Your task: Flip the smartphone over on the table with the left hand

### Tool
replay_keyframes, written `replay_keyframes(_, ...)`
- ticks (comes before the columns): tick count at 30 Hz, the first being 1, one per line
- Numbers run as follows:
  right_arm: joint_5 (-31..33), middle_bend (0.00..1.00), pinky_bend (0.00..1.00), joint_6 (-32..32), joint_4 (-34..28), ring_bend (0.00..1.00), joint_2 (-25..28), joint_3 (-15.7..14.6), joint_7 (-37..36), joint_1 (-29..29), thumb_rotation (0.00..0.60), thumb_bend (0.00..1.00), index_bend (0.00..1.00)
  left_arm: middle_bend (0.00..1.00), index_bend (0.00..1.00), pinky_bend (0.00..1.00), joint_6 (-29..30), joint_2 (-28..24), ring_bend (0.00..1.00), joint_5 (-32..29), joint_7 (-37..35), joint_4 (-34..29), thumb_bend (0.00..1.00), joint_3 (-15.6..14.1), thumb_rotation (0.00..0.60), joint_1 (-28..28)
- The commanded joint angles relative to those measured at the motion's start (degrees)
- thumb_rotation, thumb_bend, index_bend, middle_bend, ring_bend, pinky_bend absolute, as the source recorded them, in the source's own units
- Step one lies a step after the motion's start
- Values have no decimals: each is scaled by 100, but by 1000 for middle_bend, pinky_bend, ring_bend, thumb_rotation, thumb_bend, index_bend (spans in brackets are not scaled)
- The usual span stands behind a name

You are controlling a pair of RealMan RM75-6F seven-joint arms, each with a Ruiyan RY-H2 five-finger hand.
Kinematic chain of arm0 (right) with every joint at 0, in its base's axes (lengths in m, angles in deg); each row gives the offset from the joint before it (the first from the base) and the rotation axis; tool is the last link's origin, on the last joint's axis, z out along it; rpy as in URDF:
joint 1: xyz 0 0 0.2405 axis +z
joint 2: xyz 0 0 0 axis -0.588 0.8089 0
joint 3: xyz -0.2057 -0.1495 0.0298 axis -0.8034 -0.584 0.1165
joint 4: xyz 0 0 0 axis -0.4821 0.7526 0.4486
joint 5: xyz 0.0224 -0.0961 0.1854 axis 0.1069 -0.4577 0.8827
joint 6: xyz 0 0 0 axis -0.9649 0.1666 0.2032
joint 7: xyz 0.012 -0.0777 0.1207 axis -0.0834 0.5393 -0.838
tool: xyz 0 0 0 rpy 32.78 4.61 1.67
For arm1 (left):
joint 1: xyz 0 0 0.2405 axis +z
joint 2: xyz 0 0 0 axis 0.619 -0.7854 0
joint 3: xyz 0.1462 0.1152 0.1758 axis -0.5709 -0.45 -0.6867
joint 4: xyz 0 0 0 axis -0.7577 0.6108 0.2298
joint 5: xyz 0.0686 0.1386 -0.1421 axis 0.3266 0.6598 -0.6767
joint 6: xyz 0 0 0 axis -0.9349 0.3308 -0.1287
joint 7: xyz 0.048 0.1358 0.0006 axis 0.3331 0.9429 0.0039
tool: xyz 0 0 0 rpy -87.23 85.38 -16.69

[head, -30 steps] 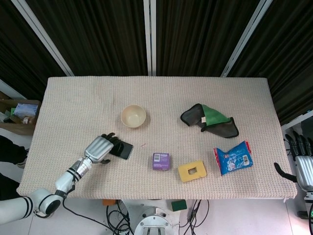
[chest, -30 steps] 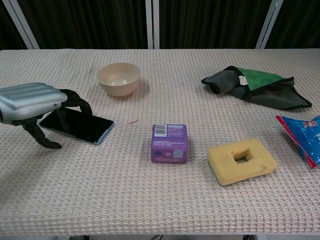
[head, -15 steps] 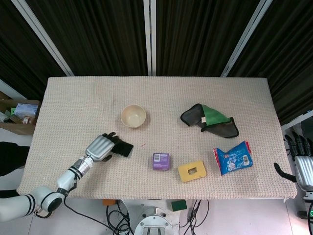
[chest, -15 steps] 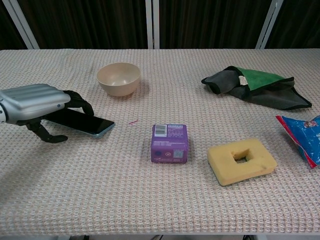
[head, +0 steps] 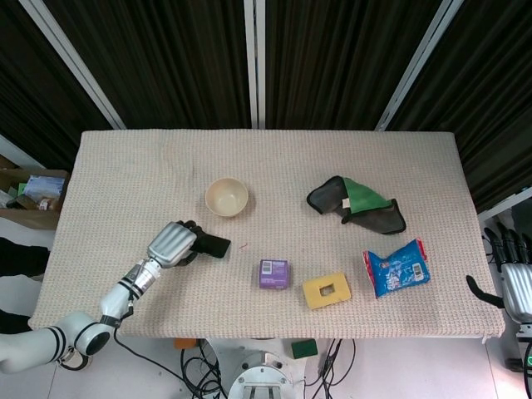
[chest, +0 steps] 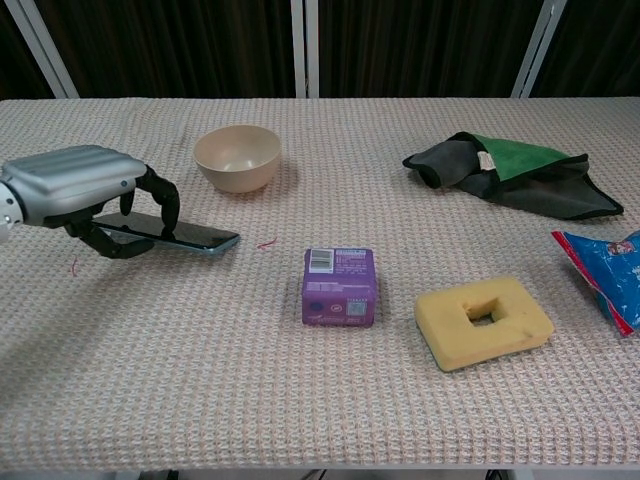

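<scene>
The dark smartphone (chest: 188, 236) (head: 215, 245) is held just above the woven table cover (head: 125, 191), screen up and almost level. My left hand (chest: 78, 191) (head: 172, 243) grips its left end, with dark fingers (chest: 165, 205) curled over the top and the thumb underneath. The phone's right end sticks out free towards the purple box. At the far right edge of the head view, off the table, my right hand (head: 517, 278) hangs with its fingers apart and nothing in them.
A beige bowl (chest: 237, 157) stands behind the phone. A purple box (chest: 339, 286), a yellow sponge with a hole (chest: 483, 321), a blue snack bag (chest: 605, 270) and a dark cloth with green lining (chest: 510, 173) lie to the right.
My left hand has closed on the phone and lifted it off the cover, carrying it a little to the right and away from me. The right hand has not moved.
</scene>
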Motion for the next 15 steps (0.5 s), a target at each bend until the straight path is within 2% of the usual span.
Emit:
replay_keyframes(1, 5, 0, 0, -18, 12, 0, -9, -4, -1, 7, 514, 320, 0, 558, 602, 533, 207, 35, 367, 124, -228, 106, 590, 45, 600, 26)
replay_keyframes(7, 24, 0, 0, -30, 29, 0, -13, 3, -1, 13, 515, 320, 0, 600, 633, 571, 371, 97, 401, 191, -372, 332, 586, 147, 600, -28)
replay_keyframes(15, 92, 0, 0, -62, 82, 0, -2, 24, -50, 15, 515, 320, 0, 605, 636, 580, 105, 370, 406, -25, -559, 836, 584, 337, 600, -249)
